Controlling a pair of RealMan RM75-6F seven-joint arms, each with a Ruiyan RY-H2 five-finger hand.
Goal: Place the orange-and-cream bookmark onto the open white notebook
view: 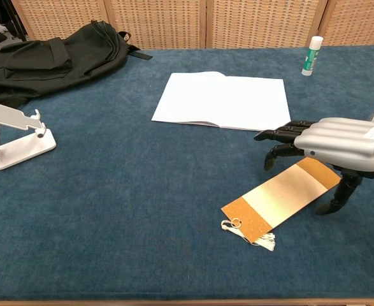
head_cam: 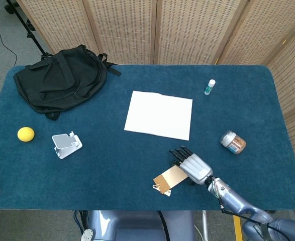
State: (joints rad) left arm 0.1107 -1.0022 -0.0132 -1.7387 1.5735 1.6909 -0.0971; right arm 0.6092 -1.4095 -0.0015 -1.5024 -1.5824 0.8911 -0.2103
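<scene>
Right hand (view: 339, 143) hovers released, fingers apart, over the bookmark (view: 279, 199) near the notebook (view: 225, 100)

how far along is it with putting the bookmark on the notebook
Early. Done: the right hand has reached the bookmark and hovers over its far end, fingers spread. In hand: nothing gripped; the bookmark lies flat on the table. Left: grasp it, carry it to the notebook, set it down.
</scene>
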